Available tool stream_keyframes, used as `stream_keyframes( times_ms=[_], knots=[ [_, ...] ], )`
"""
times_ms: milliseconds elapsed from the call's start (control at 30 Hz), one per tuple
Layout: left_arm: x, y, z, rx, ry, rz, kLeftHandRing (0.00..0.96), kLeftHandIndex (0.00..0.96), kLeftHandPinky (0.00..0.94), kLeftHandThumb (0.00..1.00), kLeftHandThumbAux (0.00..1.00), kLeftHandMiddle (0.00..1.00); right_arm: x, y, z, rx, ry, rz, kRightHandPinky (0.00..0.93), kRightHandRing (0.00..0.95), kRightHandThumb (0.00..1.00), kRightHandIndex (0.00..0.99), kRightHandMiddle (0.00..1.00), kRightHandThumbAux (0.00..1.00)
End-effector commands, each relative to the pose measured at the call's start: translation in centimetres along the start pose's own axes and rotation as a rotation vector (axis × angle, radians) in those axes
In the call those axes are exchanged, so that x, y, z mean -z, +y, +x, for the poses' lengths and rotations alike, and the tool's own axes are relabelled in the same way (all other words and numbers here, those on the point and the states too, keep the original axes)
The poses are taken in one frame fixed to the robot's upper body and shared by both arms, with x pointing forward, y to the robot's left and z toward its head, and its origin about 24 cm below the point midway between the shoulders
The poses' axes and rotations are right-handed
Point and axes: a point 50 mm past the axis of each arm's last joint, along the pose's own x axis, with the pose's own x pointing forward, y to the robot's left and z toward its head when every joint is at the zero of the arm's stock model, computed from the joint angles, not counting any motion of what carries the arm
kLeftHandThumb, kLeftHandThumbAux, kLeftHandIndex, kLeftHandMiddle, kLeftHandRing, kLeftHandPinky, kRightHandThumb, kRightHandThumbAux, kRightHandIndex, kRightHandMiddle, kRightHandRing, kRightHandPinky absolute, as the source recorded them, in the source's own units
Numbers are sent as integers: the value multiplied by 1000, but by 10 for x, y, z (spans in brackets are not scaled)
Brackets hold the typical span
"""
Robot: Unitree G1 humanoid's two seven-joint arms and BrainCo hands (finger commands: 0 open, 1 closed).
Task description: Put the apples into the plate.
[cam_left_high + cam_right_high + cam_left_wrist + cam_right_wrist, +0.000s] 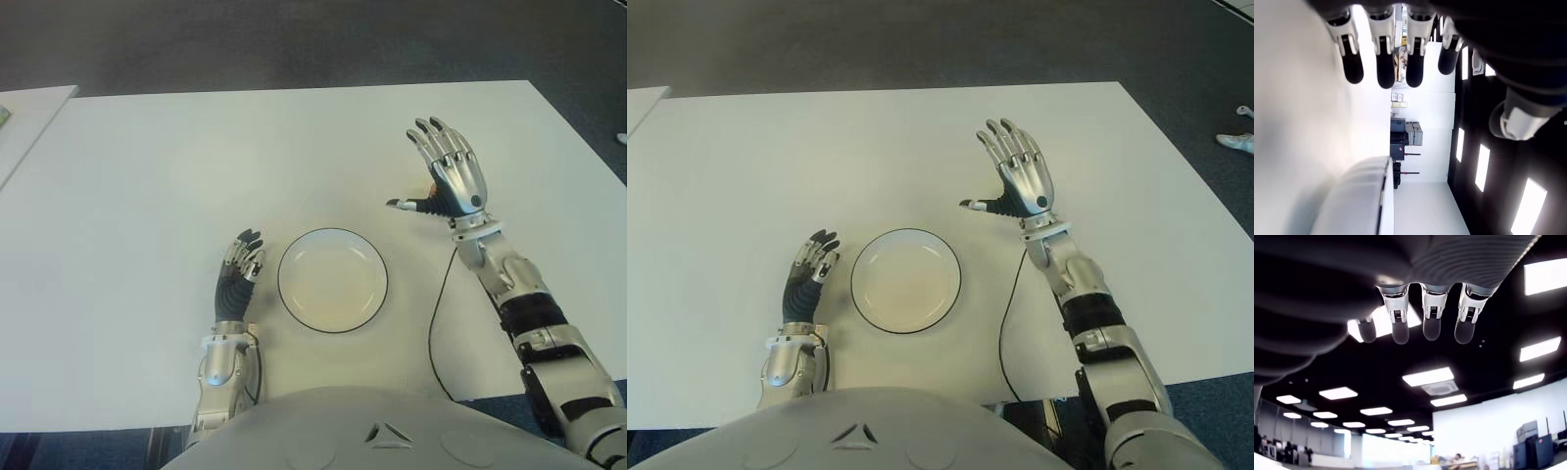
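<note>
One round, smooth white plate (332, 280), black-rimmed.

This is an open-plan office or lab floor. Rectangular ceiling light panels (1428, 376) run overhead, dark grey carpet (294, 44) surrounds the plain white table (147, 196), and stacked dark equipment cases (1405, 137) stand against a white wall.

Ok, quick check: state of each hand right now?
Left hand: open, holding nothing, left of the plate.
Right hand: open, fingers spread, holding nothing, raised right of and beyond the plate.
</note>
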Motion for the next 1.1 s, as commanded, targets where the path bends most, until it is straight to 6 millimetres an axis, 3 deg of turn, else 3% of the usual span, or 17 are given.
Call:
stream_keyframes(
  times_ms=[33, 300, 567, 1100],
  knots=[
    [11, 2, -7, -6, 61, -1, 193, 157, 223, 71, 482, 186, 19, 9, 5, -55, 45, -64, 0, 0, 478, 47, 24, 417],
    [7, 4, -8, -7, 43, 13, 188, 146, 208, 61, 492, 183, 49, 13, 11, -182, 163, -95, 0, 0, 431, 30, 11, 394],
    [6, 7, -9, -5, 36, 2, 211, 155, 267, 65, 518, 198, 65, 16, 13, -292, 259, -93, 0, 0, 391, 27, 3, 403],
    [4, 14, -12, -5, 45, -4, 194, 128, 223, 64, 517, 178, 72, 24, 0, -353, 352, -91, 0, 0, 388, 40, 43, 367]
  ],
)
